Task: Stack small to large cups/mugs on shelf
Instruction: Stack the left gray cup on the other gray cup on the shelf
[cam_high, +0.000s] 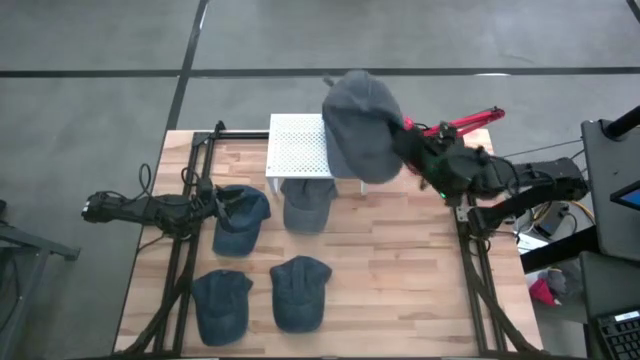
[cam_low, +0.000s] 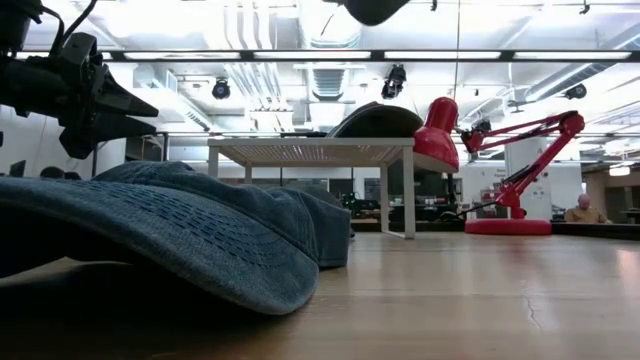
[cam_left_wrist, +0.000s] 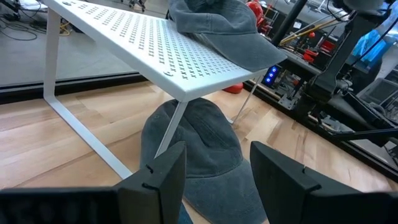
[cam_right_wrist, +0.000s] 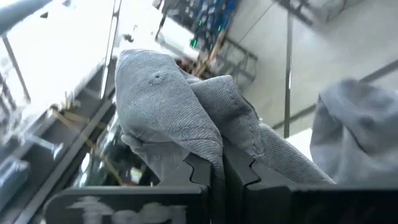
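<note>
A grey cap (cam_high: 362, 122) is being held in the air by the right gripper (cam_right_wrist: 217, 168), its fingers clenched on a fold of the fabric, over the far right corner of the white shelf (cam_high: 297, 150). Another grey cap (cam_left_wrist: 217, 28) is already lying on the shelf at that end. The held cap is gripped by a thin pinch only, so it may be slipped loose, or be dropped past the shelf edge. The left gripper (cam_left_wrist: 214, 177) is being kept released, empty, near the shelf's front, above a further blue cap (cam_left_wrist: 199, 146) lying on the table.
</note>
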